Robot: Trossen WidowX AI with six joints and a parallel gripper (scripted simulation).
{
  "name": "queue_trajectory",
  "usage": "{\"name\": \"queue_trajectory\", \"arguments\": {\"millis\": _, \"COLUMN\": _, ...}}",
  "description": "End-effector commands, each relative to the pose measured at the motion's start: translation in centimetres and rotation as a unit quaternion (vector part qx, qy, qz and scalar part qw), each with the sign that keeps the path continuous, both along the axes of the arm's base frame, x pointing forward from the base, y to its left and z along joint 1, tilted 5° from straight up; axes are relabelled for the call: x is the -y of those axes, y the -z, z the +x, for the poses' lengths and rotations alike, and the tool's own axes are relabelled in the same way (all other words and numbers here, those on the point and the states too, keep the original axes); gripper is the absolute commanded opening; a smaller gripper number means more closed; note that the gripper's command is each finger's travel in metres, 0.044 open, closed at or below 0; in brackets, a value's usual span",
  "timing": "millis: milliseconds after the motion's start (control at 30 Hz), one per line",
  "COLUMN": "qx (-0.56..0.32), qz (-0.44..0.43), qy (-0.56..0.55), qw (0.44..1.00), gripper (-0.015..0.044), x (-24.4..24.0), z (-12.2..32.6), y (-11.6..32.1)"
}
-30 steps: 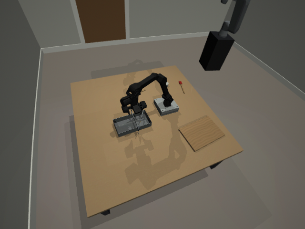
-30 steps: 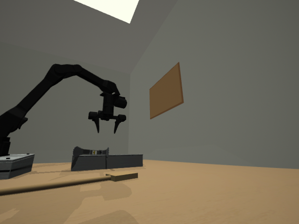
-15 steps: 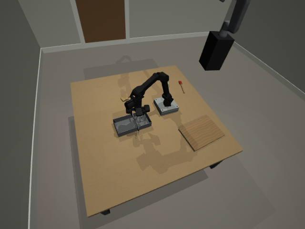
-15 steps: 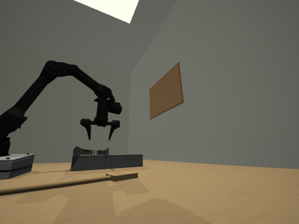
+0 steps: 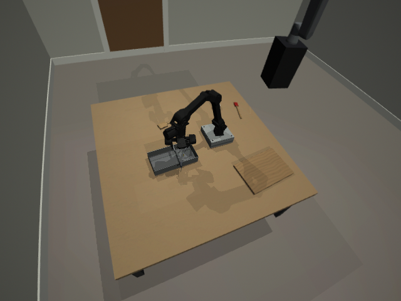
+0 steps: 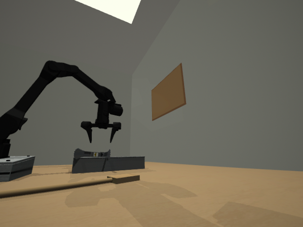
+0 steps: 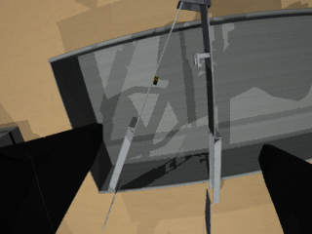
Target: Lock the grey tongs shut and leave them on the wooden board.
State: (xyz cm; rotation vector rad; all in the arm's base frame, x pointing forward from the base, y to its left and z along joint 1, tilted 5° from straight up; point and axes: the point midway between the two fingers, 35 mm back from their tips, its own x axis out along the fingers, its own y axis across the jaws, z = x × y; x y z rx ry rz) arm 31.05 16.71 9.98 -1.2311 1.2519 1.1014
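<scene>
The grey tongs (image 5: 178, 156) (image 6: 78, 153) (image 7: 217, 166) lie across the roasting tin (image 5: 166, 169) (image 6: 127, 163) (image 7: 68, 93), their two arms spread in a V. In the wrist view the hinge end is at the top, and the arms run down past the tin's lower rim. A small yellow mark shows by the left arm. My gripper (image 6: 100, 142) (image 7: 183, 142) is wide open and empty, above the tongs, its fingers pointing down. In the wrist view the tongs' right arm runs between the fingers. The wooden board (image 5: 265, 168) lies at the right of the table.
My arm's grey base (image 5: 217, 139) (image 6: 19, 163) stands between the tin and the board. A wooden tool (image 5: 161, 125) (image 6: 126, 178) with a flat head lies behind the tin. A red-headed tool (image 5: 235, 104) lies near the table's right edge.
</scene>
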Motion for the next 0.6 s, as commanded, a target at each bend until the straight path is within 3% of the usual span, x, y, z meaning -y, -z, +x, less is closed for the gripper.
{"name": "queue_trajectory", "arguments": {"millis": 0, "qx": -0.002, "qz": 0.001, "qy": 0.002, "qw": 1.0, "gripper": 0.044, "x": 0.0, "z": 0.0, "y": 0.8}}
{"name": "queue_trajectory", "arguments": {"millis": 567, "qx": -0.002, "qz": 0.001, "qy": 0.002, "qw": 1.0, "gripper": 0.044, "x": 0.0, "z": 0.3, "y": 3.6}}
